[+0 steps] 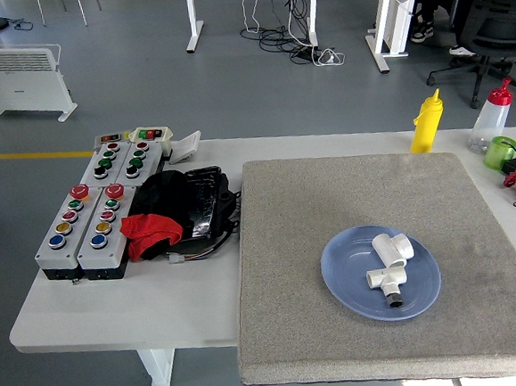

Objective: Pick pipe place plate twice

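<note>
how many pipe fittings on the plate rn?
2. Both white pipe fittings lie on the blue plate: one toward its far side, the other just nearer, touching it.
</note>
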